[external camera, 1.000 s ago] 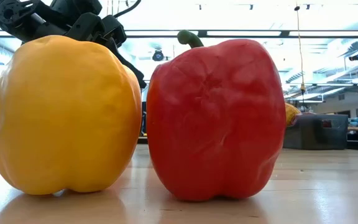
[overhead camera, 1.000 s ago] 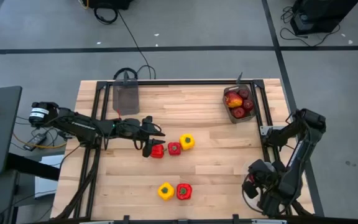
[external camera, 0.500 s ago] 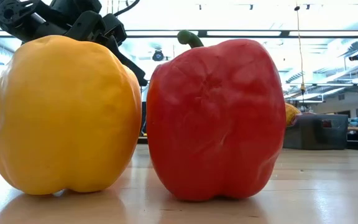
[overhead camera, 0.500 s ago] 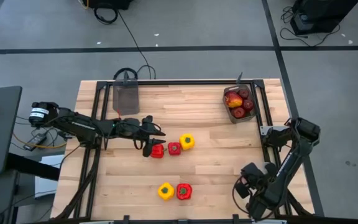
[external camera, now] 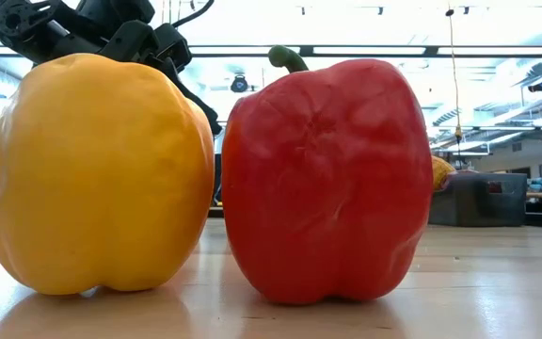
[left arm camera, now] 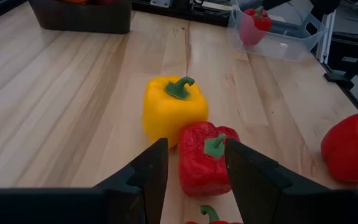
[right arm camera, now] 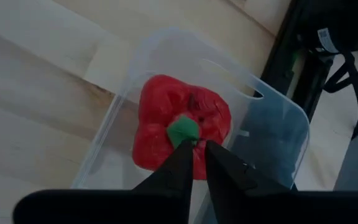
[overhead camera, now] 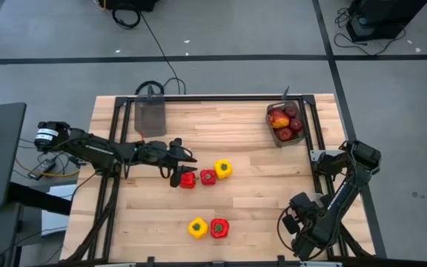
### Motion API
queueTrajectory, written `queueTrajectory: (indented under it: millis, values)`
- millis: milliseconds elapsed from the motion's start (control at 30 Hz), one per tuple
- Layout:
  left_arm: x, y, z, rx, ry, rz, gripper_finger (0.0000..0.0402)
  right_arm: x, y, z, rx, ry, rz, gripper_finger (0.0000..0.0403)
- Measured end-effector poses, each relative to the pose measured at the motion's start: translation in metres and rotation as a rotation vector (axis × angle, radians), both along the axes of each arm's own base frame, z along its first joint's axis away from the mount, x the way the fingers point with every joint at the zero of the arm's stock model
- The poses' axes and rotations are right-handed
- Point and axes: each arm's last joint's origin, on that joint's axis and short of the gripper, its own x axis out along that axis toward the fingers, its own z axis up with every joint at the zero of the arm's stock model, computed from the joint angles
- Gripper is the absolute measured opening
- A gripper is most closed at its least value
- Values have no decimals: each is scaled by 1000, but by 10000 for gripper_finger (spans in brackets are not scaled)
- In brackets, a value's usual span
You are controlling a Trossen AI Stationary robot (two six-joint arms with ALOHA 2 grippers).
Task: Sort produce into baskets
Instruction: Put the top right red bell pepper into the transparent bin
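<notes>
The right gripper, fingers slightly parted, hung over a red pepper lying in the clear bin (near right table corner). The left gripper stood part open in the air near another red pepper mid-table.

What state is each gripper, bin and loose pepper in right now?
left gripper, part open, in the air near the row's red pepper.
right gripper, above the clear bin.
clear bin, holding one binned red pepper.
dark bin, holding apples.
front yellow pepper, upright.
</notes>
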Motion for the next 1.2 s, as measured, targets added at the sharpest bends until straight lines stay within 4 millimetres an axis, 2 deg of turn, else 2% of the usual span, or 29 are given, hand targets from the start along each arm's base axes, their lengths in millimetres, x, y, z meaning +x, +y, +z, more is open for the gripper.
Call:
queueTrajectory:
  millis: [100,200,400,533,667,833,1000,1200]
  values:
    - [0,0,0,0,0,0,163,0,0,3,-6,3,-3,71]
    - [0,0,0,0,0,0,163,2,1,14,-30,-32,-17,88]
    - [0,0,0,3,-2,-1,163,9,4,40,-46,-280,63,118]
    - [1,0,2,19,-21,-6,163,24,-7,43,-120,-358,123,131]
    - [1,0,3,28,-31,-8,163,48,-27,38,-259,-448,169,134]
    - [0,0,1,29,-11,-11,163,88,-52,36,-316,-464,330,135]
    - [-1,0,-1,54,13,-19,163,139,-79,35,-280,-470,563,135]
    - [-1,6,-1,123,18,148,163,201,-114,49,-327,-690,702,135]
